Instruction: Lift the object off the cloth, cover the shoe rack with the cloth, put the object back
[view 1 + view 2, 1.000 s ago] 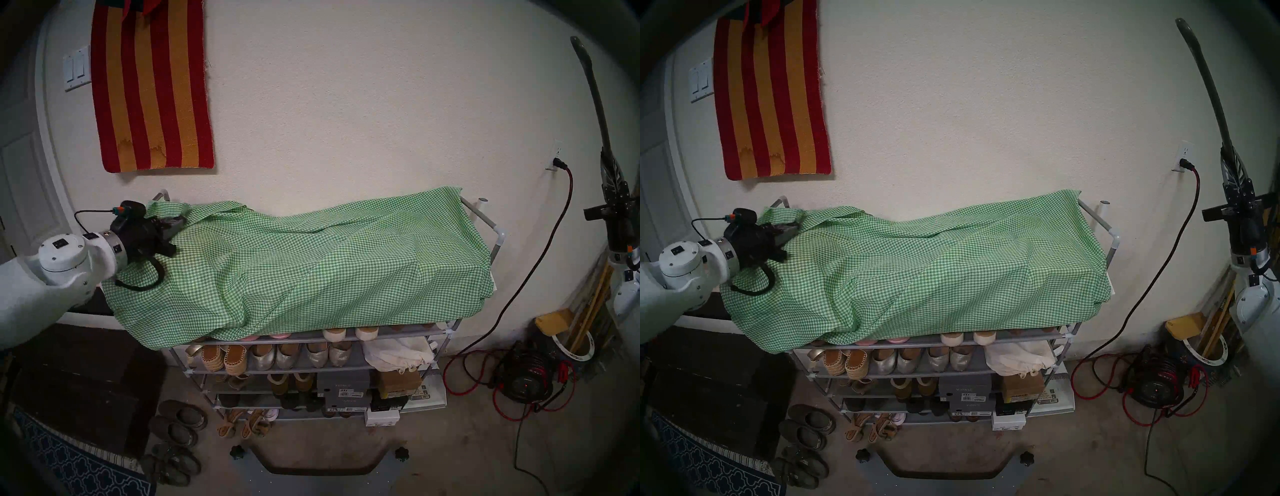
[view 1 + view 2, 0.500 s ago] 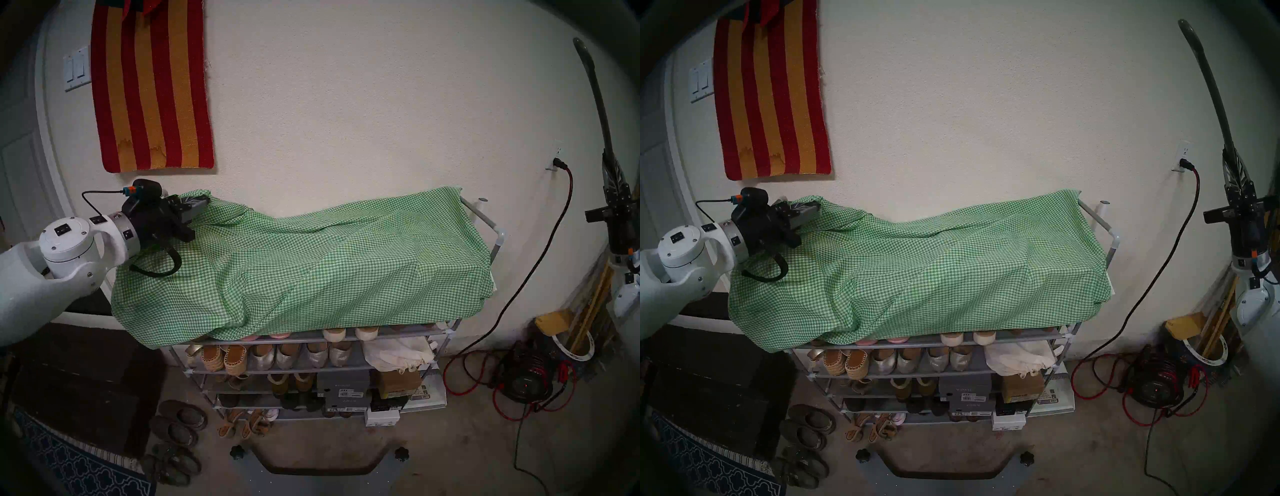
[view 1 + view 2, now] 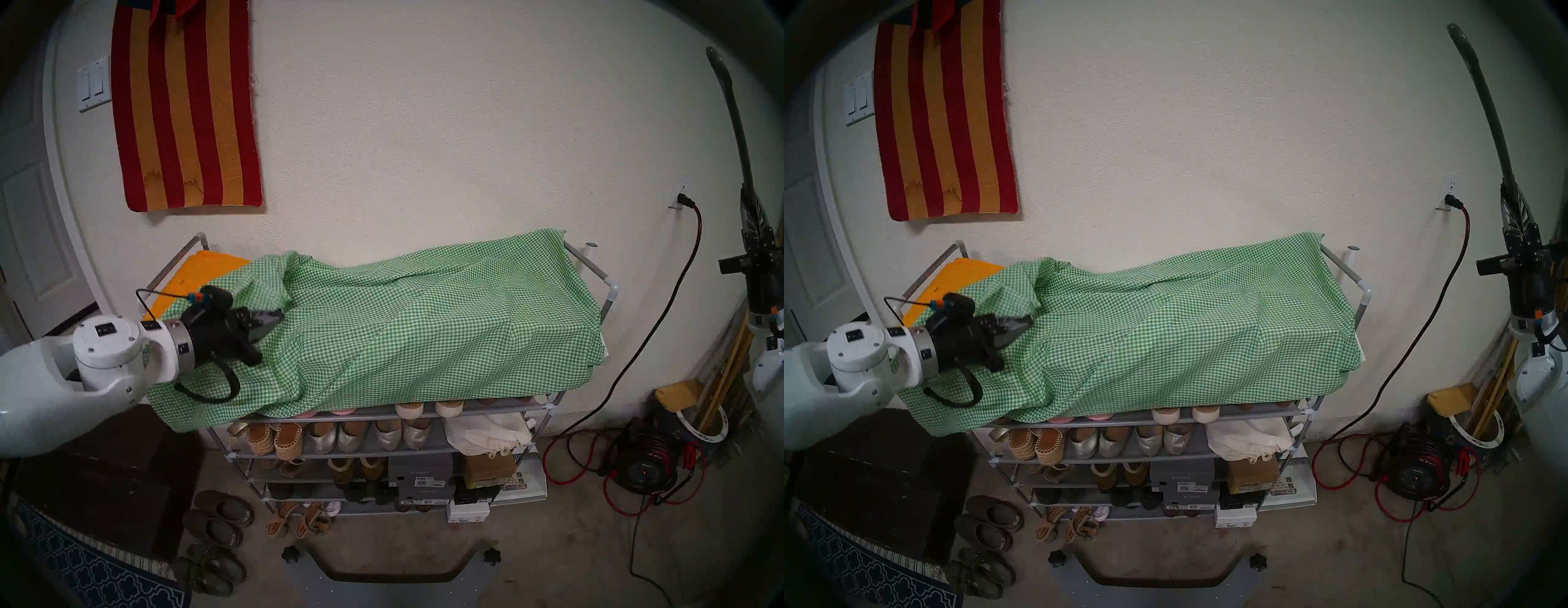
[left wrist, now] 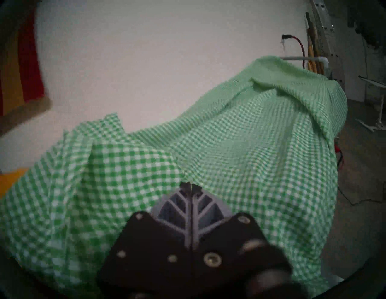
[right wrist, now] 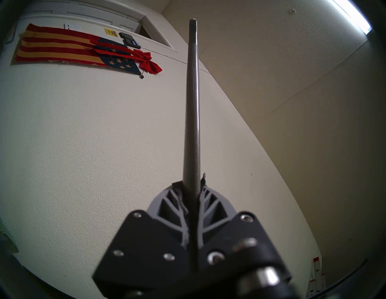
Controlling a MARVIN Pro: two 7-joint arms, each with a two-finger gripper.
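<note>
Gingham cloth [image 3: 382, 322] lies draped over the top tier of the shoe rack [image 3: 609, 293], green-and-white checks running from the right side rail almost to the left one, its front edge hanging down over the first row of shoes. We judge the uncovering step unfinished: at the far left corner the cloth is bunched back on itself, and a small orange folded cloth [image 3: 199, 276] and the left rail sit bare beside it. Our left gripper [image 4: 190, 185] moves quickly to the right, low against the cloth near that bunched end, fingers pressed together; the wrist view shows the tips meeting with the fabric just beyond them, and we cannot tell whether a fold is caught between them or whether they merely slide over it. Closed fingers at that spot would suit tugging the sheet away from the uncovered corner. Meanwhile our right gripper [image 5: 193, 183] is parked high and well off to the right of the rack, pinching the shoehorn [image 5: 193, 94] near one end so that the long grey blade points up along the wall. We hold it there, we think, to keep it clear of the cloth while the left arm works. The rack's lower tiers of shoes and boxes stay exposed in front.
</note>
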